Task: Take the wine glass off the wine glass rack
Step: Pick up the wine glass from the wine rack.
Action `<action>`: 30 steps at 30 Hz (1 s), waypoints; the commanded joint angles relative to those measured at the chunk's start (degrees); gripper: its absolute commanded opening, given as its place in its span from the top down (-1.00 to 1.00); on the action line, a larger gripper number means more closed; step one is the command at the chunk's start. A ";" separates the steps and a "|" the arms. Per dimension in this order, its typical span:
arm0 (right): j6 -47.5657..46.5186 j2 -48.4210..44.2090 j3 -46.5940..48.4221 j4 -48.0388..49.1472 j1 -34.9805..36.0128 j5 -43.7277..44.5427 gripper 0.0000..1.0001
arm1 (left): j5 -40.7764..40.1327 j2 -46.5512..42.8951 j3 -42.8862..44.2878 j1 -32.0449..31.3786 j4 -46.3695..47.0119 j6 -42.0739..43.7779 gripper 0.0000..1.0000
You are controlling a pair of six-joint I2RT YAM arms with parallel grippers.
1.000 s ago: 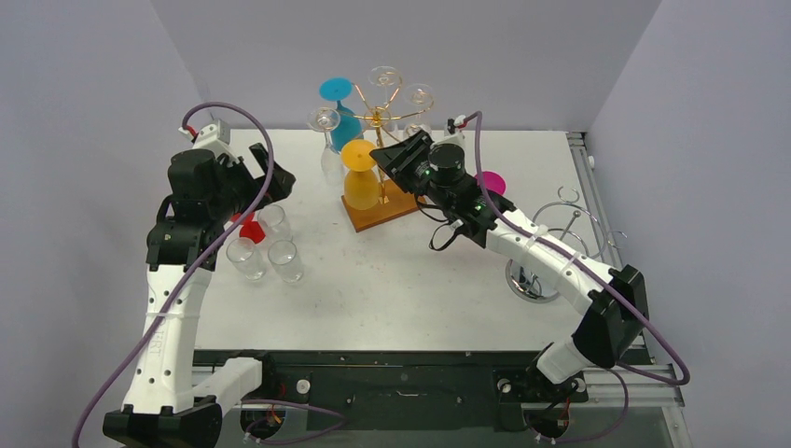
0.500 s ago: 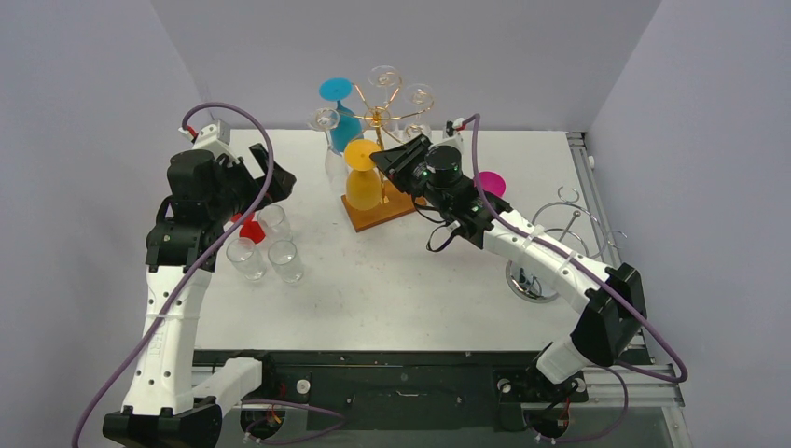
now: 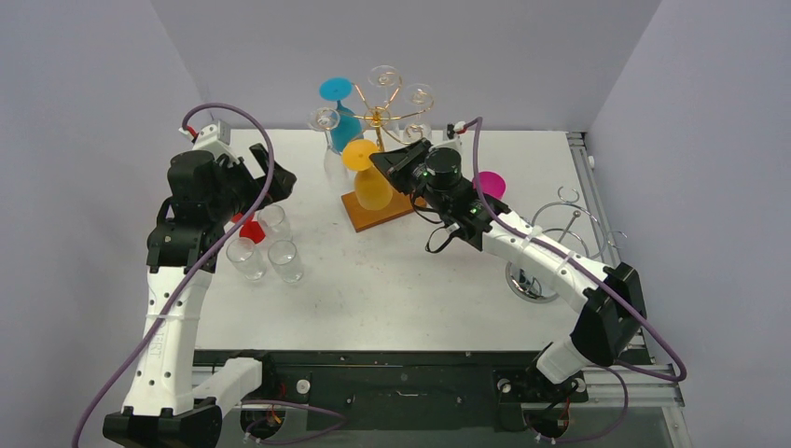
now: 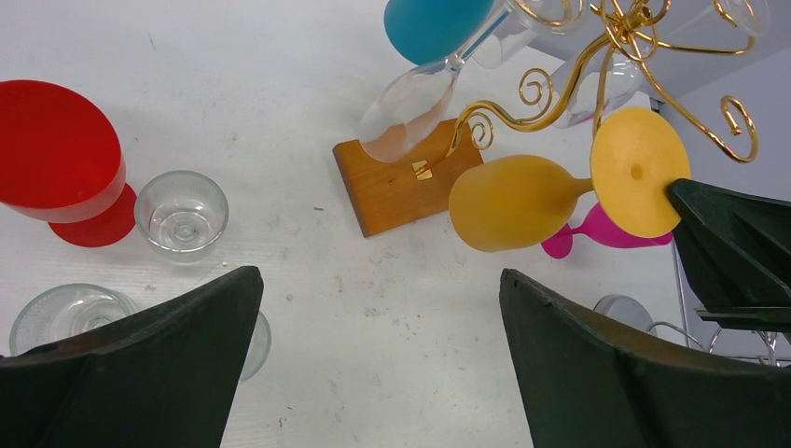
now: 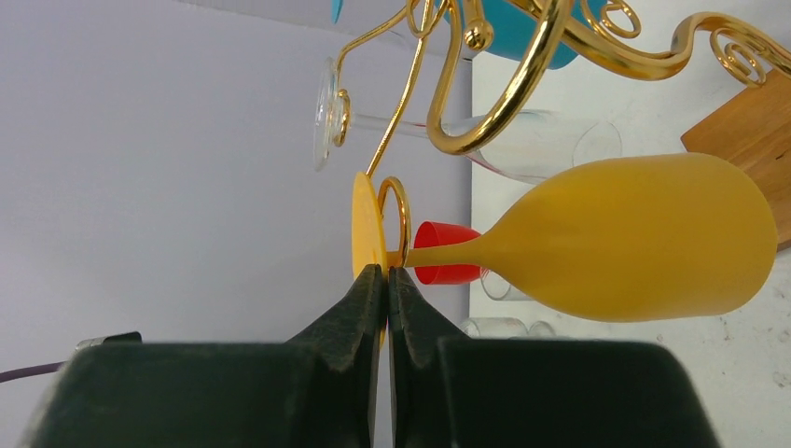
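Hung upside down from a curled arm of the rack [image 4: 392, 187], above its wooden base at the far middle of the table [image 3: 410, 280]: the yellow glass [image 5: 644, 247]. Foot [image 4: 634, 173] uppermost, bowl below, mouth aimed down toward the base. Long axis along the stem [image 5: 448, 254], roughly upright but seemingly tipped a little, with the bowl leaning toward the right arm's side; hard to gauge exactly. Pinched at the rim of the foot by the right pincer [image 5: 384, 271], closed tight with the thin disc edge-on between the fingers, just beside the gold loop carrying the stem. Left pincer [image 4: 380, 280] spread wide, holding nothing, well apart from the rack and above the clear glasses [image 4: 182, 210] and the red glass [image 4: 56, 154]. Probably light and stiff, with a smooth, likely slippery surface; best treated as breakable, though cannot tell glass from plastic under the frosted colour. Most of the weight judged to sit in the bowl, far from the present hold, so apt to swing or pivot about the pinch once free of the loop. Little contact on that disc edge; a grip on the stem close under the foot would likely be surer. Needs sliding out along the arm toward its open end rather than pulling straight down, the foot being wider than the loop. Worth minding the blue glass [image 4: 434, 23] hanging close by.
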 commanded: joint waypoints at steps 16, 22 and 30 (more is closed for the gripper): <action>3.41 -1.95 0.27 7.92 0.35 1.88 1.00 | 0.84 -0.95 0.26 -0.21 3.06 -0.42 -0.93; 2.99 -0.83 1.39 7.94 0.27 2.19 1.00 | 0.95 -0.87 0.32 -0.21 3.02 -0.34 -0.93; 2.88 1.02 3.48 7.57 0.50 1.64 1.00 | 1.08 -0.73 0.22 -0.21 3.15 -0.37 -0.93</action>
